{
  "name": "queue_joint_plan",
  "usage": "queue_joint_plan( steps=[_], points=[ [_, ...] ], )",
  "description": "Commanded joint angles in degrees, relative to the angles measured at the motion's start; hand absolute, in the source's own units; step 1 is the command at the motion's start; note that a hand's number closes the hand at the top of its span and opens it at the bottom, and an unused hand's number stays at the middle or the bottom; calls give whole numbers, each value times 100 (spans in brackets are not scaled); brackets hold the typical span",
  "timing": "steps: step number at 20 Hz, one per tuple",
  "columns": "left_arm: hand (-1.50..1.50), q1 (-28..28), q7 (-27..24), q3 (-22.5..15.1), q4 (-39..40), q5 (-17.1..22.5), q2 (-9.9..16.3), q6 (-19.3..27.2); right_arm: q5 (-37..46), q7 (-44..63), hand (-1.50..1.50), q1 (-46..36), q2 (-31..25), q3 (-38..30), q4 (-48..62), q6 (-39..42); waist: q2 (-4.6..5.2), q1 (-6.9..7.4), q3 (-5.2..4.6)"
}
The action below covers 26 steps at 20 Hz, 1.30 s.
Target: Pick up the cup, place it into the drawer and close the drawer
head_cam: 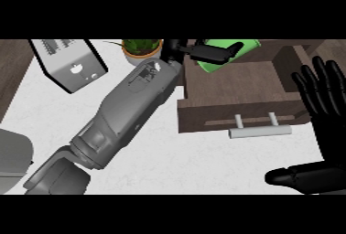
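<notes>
Left hand [211, 52] grips the green cup [233, 48] above the open drawer [236, 87] — right hand [323, 98] rests open (fingers up) at the edge.

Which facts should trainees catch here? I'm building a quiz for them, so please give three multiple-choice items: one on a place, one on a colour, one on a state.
1. Where is the cup?
A. over the open drawer's back corner, in the left hand
B. on the counter by the toaster
C. under the right hand

2. What colour is the cup?
A. red
B. green
C. white

3. How is the drawer?
A. shut
B. taken out and lying on the counter
C. pulled open, its handle toward the robot

Key: 1 A, since the left hand curls round the cup above the drawer's far left part. 2 B, since its body shows bright green between the fingers. 3 C, since the drawer's inside shows above the handle, while the right hand rests open at the right edge.
</notes>
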Motion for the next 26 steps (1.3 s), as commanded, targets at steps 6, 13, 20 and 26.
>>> queue_joint_plan(
  steps=[6, 13, 20, 26],
  points=[
    [150, -366, 165, -933, 603, 298, 0, 267, -230, -7, -150, -73, -63, 18, -12, 202, 40, -191, 5],
    [-150, -360, 98, -1291, 753, 427, 0, 378, -156, -160, -150, -136, 23, 65, 128, 168, 69, -254, 5],
    [-150, -287, -432, -1051, 390, 1112, 0, 259, -377, 21, -150, -216, 193, 230, 37, 133, 71, -239, 0],
    [-150, -277, -723, -811, -160, 1511, 0, 17, -901, 172, -150, -104, -38, -213, 78, 277, -39, 129, -2]
  ],
)
